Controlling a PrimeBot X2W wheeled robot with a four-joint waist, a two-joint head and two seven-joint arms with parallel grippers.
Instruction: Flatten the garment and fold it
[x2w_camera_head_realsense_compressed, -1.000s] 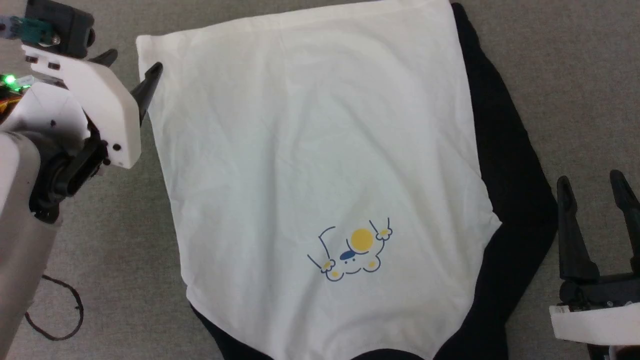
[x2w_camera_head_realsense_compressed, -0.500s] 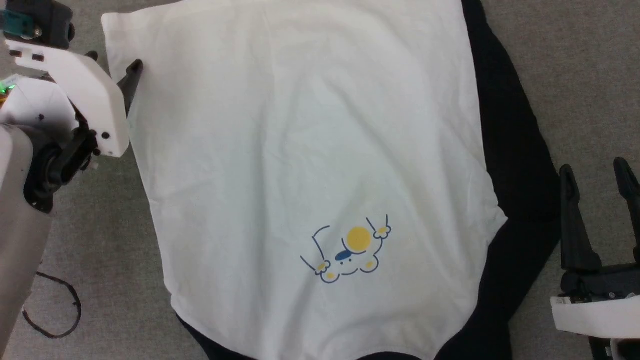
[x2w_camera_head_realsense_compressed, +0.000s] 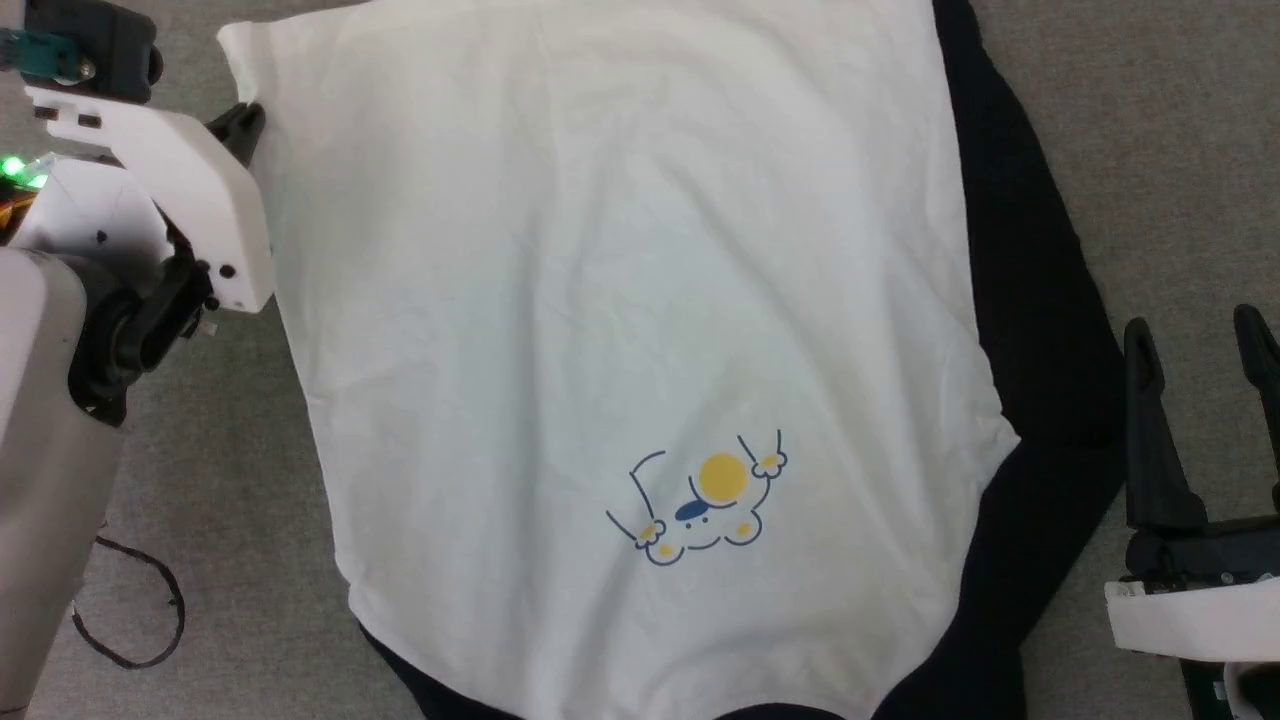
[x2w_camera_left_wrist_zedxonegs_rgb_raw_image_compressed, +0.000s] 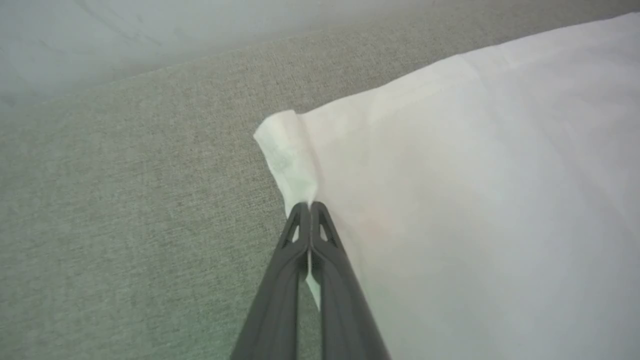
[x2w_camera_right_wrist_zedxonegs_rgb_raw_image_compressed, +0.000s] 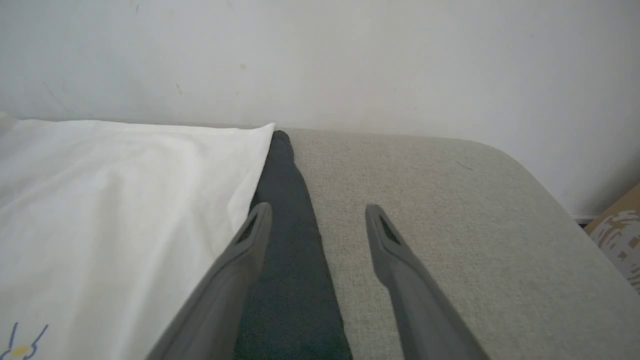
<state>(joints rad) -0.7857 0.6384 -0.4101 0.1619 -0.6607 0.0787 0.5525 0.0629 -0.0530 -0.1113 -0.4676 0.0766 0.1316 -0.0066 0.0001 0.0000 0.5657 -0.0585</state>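
The garment (x2w_camera_head_realsense_compressed: 620, 300) lies nearly flat, no fold yet; left gripper (x2w_camera_head_realsense_compressed: 247, 120) pinches its ten-o'clock corner, right gripper (x2w_camera_head_realsense_compressed: 1195, 325) hangs open at four o'clock.

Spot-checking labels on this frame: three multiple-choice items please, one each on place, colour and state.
1. The left jaws pinch the shirt near:
A. the print
B. its far left corner
C. the collar

2. The sleeve along the shirt's right side is:
A. yellow
B. blue
C. black

3. The right jaws are:
A. open, holding nothing
B. shut on the sleeve
C. shut on the print

Answers:
1 B: the left wrist view shows them shut on the edge by that corner.
2 C: it lies dark beside the white body.
3 A: they stand wide apart, gripping nothing.
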